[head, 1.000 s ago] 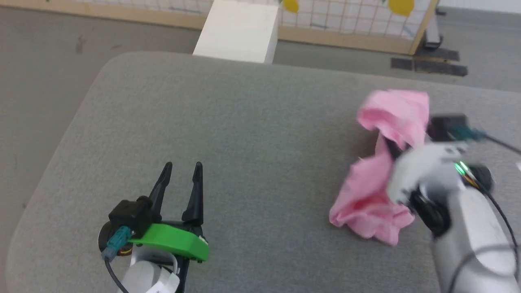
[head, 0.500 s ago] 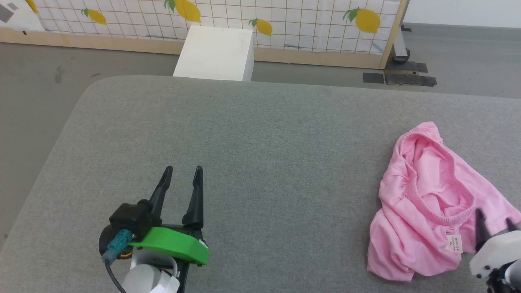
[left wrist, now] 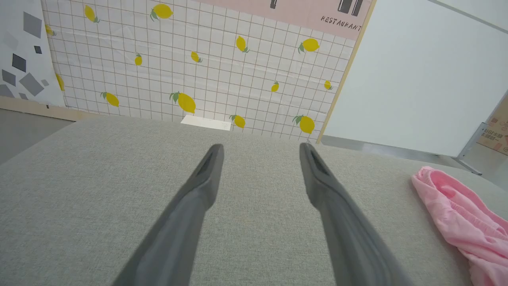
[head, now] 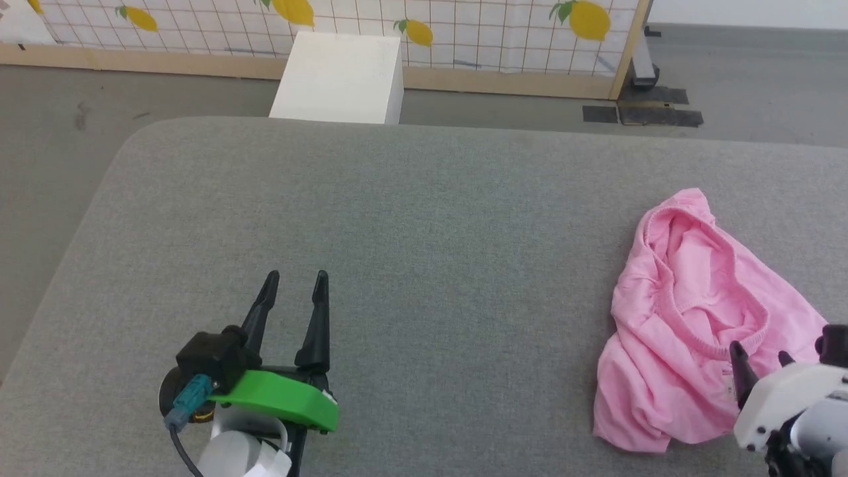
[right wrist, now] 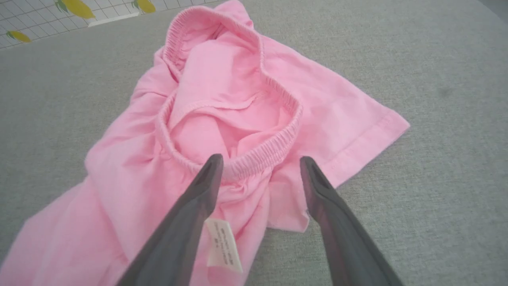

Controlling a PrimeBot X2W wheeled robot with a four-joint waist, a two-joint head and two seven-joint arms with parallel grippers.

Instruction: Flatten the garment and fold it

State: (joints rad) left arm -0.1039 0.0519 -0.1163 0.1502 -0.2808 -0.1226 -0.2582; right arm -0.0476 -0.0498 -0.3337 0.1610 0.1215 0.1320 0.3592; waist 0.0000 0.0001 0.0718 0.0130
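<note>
Your left gripper [head: 297,274] is hovering over the left part of the counter [head: 424,218], close to its near edge. Its two dark fingers are standing spread, with bare grey counter showing between them, and they are holding nothing. They are pointing toward the far edge.

The garment [head: 689,318] is lying on the right part of the counter, well apart from the left gripper and about midway between the far edge and the near edge. It is crumpled and not flat. Its gathered waistband [right wrist: 258,157] is standing open in a loop, facing up, with loose cloth bunching inside it. In the right wrist view one hemmed part is spreading flat toward the right, and the rest is bunching toward the lower left. A small white tag [right wrist: 222,242] is lying on the cloth below the waistband.

Your right gripper [head: 759,352] is at the near side of the garment. Its fingers are spread too, and their tips are sitting over the near stretch of the waistband, one at each side of it. One finger is covering a corner of the tag. The fingers are pinching nothing, and I cannot tell whether the tips are touching the cloth.

Beyond the far edge, a white box [head: 338,76] is standing on the floor before a lemon-printed screen [head: 464,26].
</note>
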